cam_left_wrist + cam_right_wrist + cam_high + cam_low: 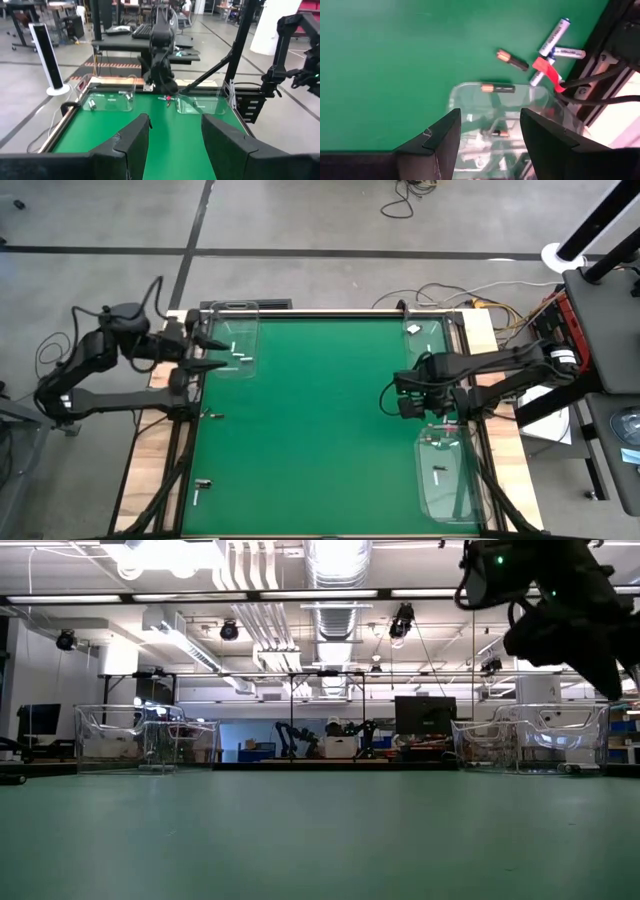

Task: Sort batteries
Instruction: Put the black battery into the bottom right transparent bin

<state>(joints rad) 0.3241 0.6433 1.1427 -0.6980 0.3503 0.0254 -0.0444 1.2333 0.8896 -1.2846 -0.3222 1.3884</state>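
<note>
The batteries are tiny cylinders. Two whitish ones (238, 356) lie in the clear tray (230, 340) at the far left, and dark ones (498, 88) lie in the clear tray (470, 102) at the near right. On the mat beside that tray lie a dark battery (512, 60) and whitish ones (553, 37). A few more batteries (200, 483) lie at the near left edge. My right gripper (490, 135) hangs open above the near-right tray's far end. My left gripper (208, 352) is open at the far-left tray's left side, holding nothing.
A third clear tray (425, 342) with several whitish batteries stands at the far right. A red tag (547, 70) and cables lie at the mat's right edge next to the loose batteries. The middle of the green mat (320, 430) is bare.
</note>
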